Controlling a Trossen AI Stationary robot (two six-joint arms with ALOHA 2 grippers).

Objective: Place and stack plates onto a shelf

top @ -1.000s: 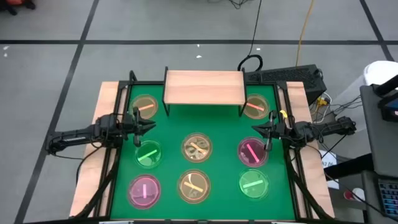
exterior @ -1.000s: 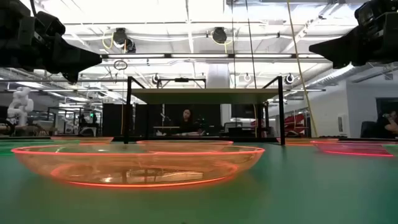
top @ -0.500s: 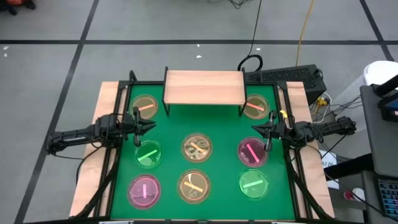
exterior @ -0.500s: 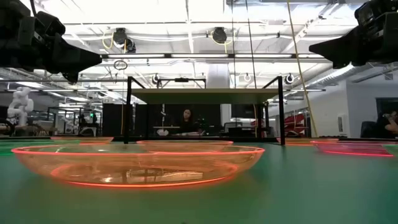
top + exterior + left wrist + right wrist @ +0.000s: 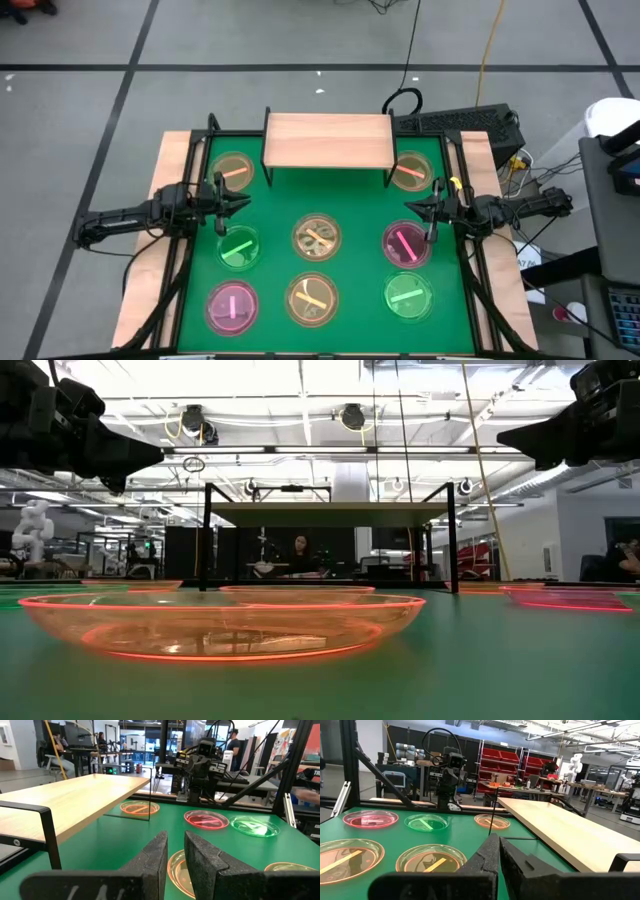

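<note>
High view: I see the shelf (image 5: 327,140) lying long-axis side to side, empty; left claw (image 5: 243,201) slightly spread, right claw (image 5: 409,208) pressed together.

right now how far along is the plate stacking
Nothing is done yet: the shelf is bare, and all eight plates lie on the mat, like the pink one. Nothing is in hand: the left gripper and the shut right gripper hover empty at the sides. All eight placements are left.

Eight plates (image 5: 316,238) flat on mat, shelf (image 5: 326,141) bare
</note>
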